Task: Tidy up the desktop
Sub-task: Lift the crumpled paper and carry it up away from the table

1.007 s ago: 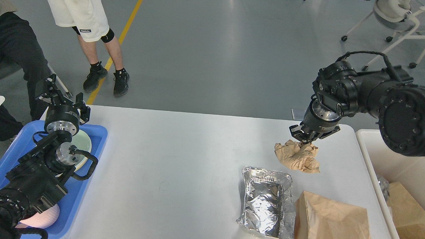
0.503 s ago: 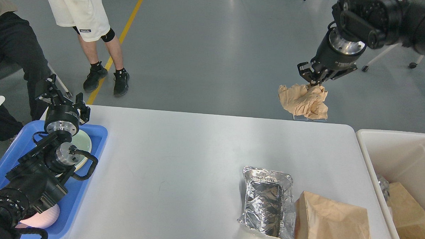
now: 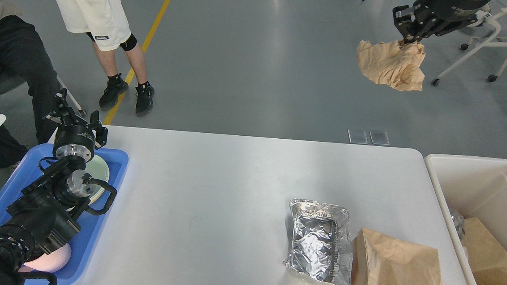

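The white desktop [image 3: 218, 192] fills the middle of the head view. A crushed foil tray [image 3: 319, 242] and a brown paper bag [image 3: 396, 270] lie on its front right part. My right gripper [image 3: 411, 36] is high at the top right, shut on a crumpled brown paper wad [image 3: 392, 65] that hangs below it, well above the desktop. My left gripper [image 3: 71, 117] is open and empty above the far end of the blue tray [image 3: 115, 171] at the left.
The blue tray holds a pale green plate [image 3: 100, 171] and a pink item [image 3: 49, 260]. A cream-white bin [image 3: 459, 175] at the right holds brown paper [image 3: 483, 252]. One person stands and another sits behind the table's left. A wheeled chair [image 3: 485, 36] is at the far right.
My right gripper lifted the crumpled paper wad off the desktop, then carried it up and to the right. The left arm has not moved.
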Robot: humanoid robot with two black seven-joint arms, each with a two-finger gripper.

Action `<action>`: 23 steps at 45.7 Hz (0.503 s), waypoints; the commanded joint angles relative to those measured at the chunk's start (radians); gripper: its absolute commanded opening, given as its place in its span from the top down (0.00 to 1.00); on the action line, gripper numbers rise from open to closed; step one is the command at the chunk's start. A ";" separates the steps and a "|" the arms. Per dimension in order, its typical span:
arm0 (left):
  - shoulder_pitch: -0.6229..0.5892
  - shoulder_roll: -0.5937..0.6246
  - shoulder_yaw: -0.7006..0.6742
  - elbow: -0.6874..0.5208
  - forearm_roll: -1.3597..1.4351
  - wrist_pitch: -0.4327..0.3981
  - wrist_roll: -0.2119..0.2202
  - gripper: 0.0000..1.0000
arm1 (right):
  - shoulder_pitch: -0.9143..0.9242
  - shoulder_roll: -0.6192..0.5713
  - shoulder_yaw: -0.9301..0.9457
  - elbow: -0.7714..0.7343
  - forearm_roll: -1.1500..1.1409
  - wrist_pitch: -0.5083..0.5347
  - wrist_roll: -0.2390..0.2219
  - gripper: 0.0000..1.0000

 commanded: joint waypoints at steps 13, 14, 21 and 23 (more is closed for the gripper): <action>0.000 0.000 0.000 0.000 0.000 0.000 0.000 0.04 | -0.045 -0.201 -0.132 -0.038 -0.019 0.000 -0.003 1.00; 0.000 0.000 0.000 0.000 0.000 0.000 0.000 0.04 | -0.051 -0.213 -0.135 -0.043 -0.021 0.000 -0.005 1.00; 0.000 0.000 0.000 0.000 0.000 0.000 0.000 0.04 | -0.120 -0.311 -0.137 -0.069 -0.035 0.000 -0.005 1.00; 0.000 0.000 0.000 0.000 0.000 0.000 0.000 0.04 | -0.148 -0.339 -0.137 -0.075 -0.035 0.000 -0.005 1.00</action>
